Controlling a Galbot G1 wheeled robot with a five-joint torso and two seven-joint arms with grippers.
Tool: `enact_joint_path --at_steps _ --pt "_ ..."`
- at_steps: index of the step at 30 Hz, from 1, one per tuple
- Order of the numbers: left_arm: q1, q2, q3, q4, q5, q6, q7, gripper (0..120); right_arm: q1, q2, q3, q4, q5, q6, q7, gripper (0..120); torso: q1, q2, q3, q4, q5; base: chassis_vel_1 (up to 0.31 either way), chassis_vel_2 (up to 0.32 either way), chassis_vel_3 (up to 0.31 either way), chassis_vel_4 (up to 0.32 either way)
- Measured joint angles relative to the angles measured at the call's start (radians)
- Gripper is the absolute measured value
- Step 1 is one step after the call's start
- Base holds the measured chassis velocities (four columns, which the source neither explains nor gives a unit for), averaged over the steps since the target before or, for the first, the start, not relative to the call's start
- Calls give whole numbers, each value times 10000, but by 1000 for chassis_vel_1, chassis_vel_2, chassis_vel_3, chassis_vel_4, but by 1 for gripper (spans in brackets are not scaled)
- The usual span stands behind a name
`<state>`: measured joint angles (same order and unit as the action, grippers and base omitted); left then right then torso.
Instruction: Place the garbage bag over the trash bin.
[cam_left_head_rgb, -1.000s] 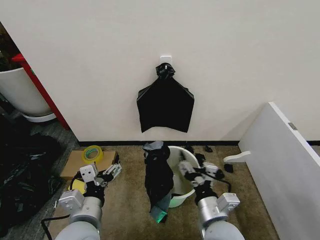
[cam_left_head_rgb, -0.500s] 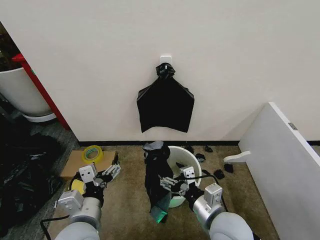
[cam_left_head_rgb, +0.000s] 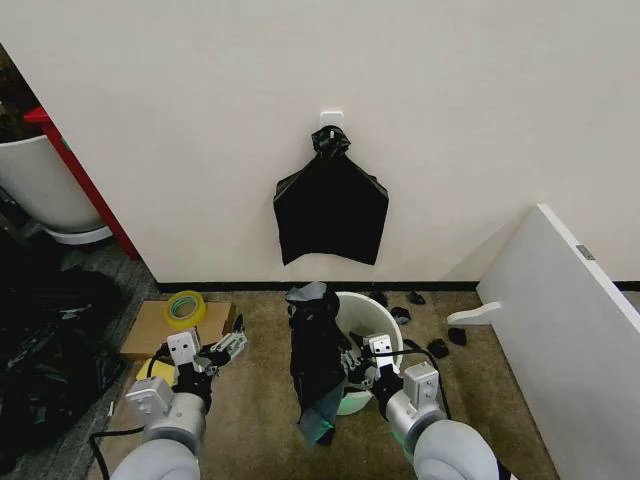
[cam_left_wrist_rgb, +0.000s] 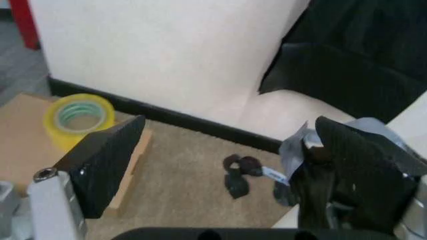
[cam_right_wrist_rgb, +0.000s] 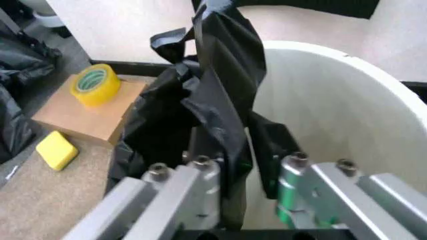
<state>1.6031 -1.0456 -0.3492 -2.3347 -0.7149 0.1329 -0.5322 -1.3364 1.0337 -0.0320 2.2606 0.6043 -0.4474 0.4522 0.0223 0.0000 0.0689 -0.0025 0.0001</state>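
The right gripper (cam_left_head_rgb: 352, 366) now sits against the wrinkly glossy black plastic garbage bag (cam_left_head_rgb: 317, 350), having swung leftward from the round white plastic trash bin's (cam_left_head_rgb: 385, 322) far side.

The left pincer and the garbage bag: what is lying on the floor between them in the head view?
In the head view, only bare brown carpet lies between the left pincer and the garbage bag, which hangs over the trash bin.

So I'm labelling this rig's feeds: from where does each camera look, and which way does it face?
Head view: from above, facing down at the wall; both arms show, the left gripper near the cardboard box and the right gripper at the round white plastic trash bin.
Left wrist view: low, facing the wall; open fingers.
Right wrist view: facing the wrinkly black film garbage bag on the bin.
All share the yellow tape roll.
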Motion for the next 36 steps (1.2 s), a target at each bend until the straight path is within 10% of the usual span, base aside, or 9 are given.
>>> enact_joint_path --at_steps 7,36 --pt "-1168 304 366 314 -3031 567 840 100 -232 211 -4 28 93 5 671 0 0 0 0 -3 1 0 0 0 0" --pt "-3400 671 3776 2409 -1158 1225 1001 100 -218 344 623 -925 -69 952 1035 0 0 0 0 0 1 0 0 0 0"
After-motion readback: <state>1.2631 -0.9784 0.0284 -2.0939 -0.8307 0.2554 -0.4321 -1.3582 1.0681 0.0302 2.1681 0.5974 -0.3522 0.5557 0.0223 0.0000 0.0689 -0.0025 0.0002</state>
